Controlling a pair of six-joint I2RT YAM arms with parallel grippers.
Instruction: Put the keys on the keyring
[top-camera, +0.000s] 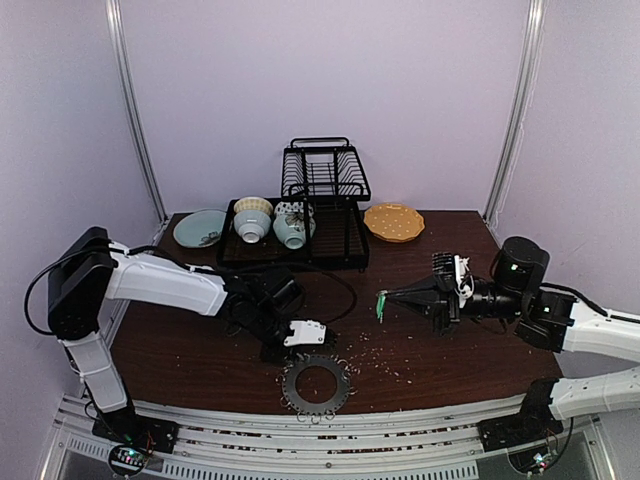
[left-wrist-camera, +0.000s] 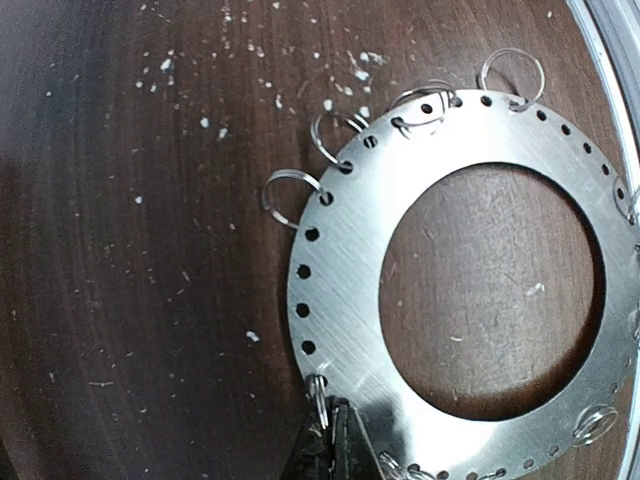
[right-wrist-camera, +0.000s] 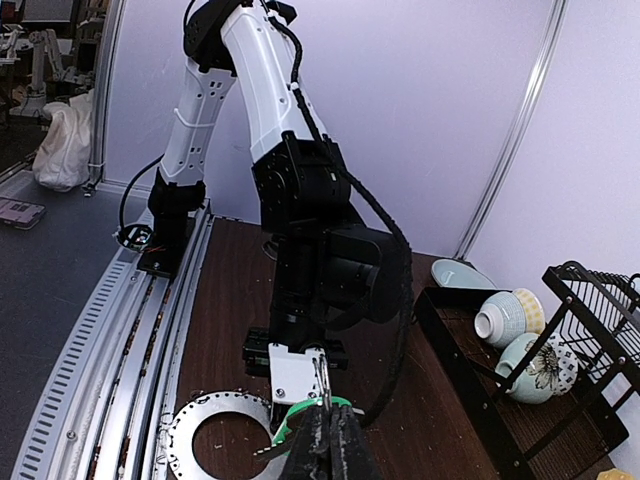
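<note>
Top external view showed one keyring (top-camera: 292, 385) lying flat on the dark table (top-camera: 180, 340) at lower centre, its wire loops too small to count there. The left pincer (top-camera: 290, 350) sat at the ring's upper-left rim, its tips hidden under its own white body. In the left wrist view the ring filled the right half, cut off at the right and bottom edges. Six loops could be counted whole, with others clipped. The left pincer's fingertips (left-wrist-camera: 335, 450) were pressed together at the bottom edge, on the rim where one loop sat; whether they pinched the loop or the plate was unclear. One green key (top-camera: 381, 305) hung right of centre, well apart from the ring and above the table, clamped in the closed right pincer (top-camera: 388, 298). The right wrist view showed its green head, with silver metal sticking out beyond the fingers. Pale crumbs (top-camera: 375, 355) were scattered between the two pincers. At the back stood one wire rack (top-camera: 325, 175), four bowls (top-camera: 253, 225) and two plates (top-camera: 200, 228).
</note>
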